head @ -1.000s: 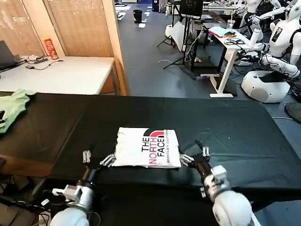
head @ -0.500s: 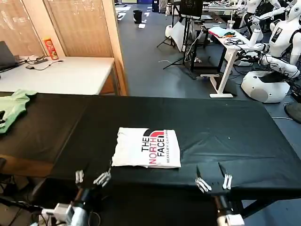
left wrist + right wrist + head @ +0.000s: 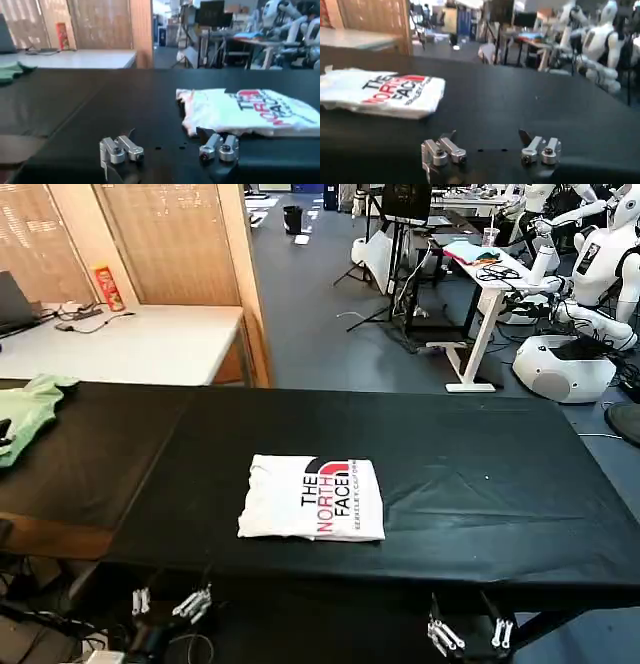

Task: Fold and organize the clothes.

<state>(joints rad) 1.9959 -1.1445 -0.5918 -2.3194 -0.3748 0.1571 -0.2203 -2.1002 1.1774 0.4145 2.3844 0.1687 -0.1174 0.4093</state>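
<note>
White folded T-shirt (image 3: 312,498), one, black table (image 3: 480,484), two open grippers, left (image 3: 166,602), right (image 3: 470,636)

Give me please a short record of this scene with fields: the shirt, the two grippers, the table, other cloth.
shirt: white T-shirt, folded into a rectangle, print facing up, lying near the table's front middle
left gripper: open, below the front edge, apart from the shirt
right gripper: open, below the front edge, holding nothing
table: black cloth cover
other cloth: light-green garment at the far left
</note>
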